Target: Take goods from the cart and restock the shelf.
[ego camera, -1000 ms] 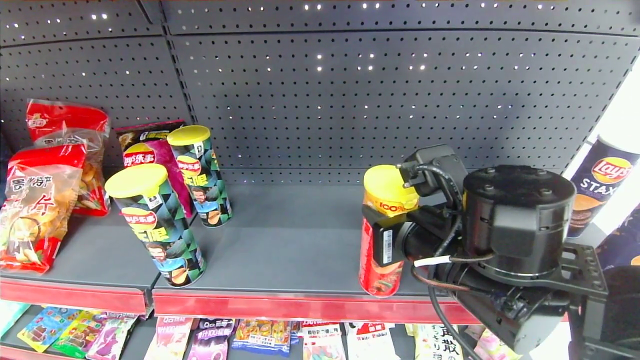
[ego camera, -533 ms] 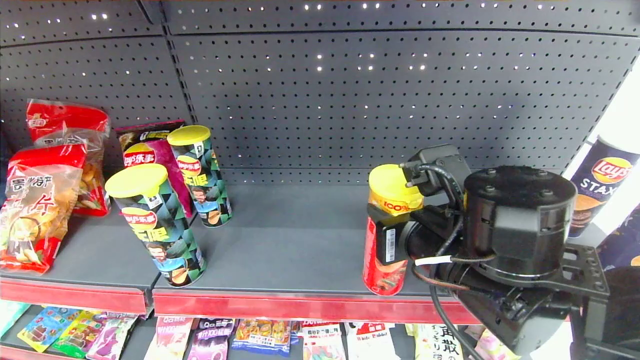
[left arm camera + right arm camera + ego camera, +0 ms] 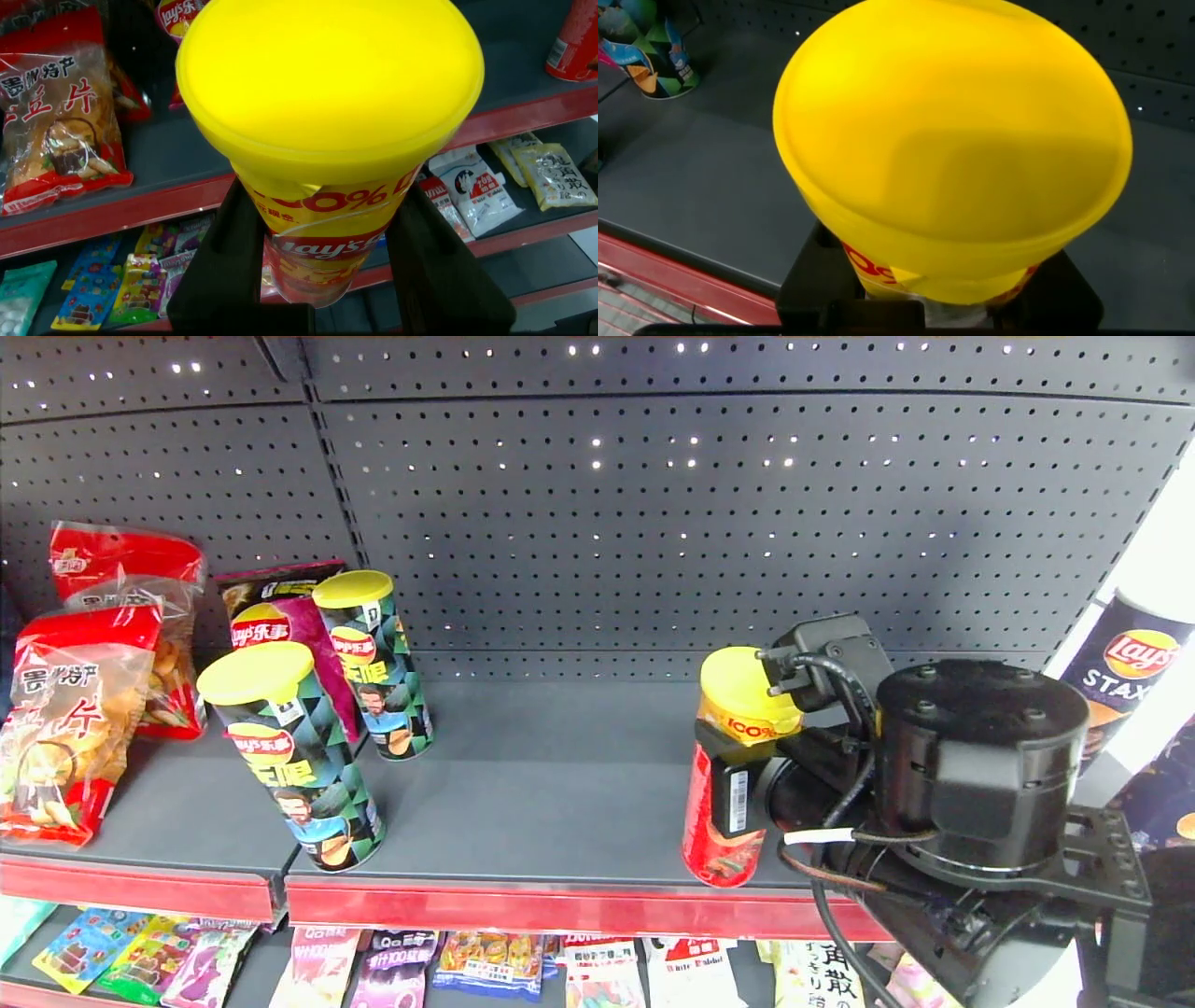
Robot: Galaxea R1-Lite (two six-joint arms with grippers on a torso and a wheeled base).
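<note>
- Grey pegboard backs the shelf [image 3: 523, 803], which has a red strip along its front.
- The red can [image 3: 717, 854], yellow-lidded, stands upright close to the front edge, with the right gripper [image 3: 736, 782] clamped round its body.
- The step in hand looks like the set-down. The next move calls for parting the fingers and backing straight off without tipping the can.
- The left gripper [image 3: 322, 271] grasps a second can [image 3: 327, 84], held off the shelf.
- Green-patterned cans [image 3: 289, 756] and snack bags [image 3: 70, 728] sit well to the left.

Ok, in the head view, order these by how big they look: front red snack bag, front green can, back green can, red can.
1. Front red snack bag.
2. Front green can and red can: near alike, unranked; the right hand partly hides the red one.
3. Back green can; it stands farther back.
</note>
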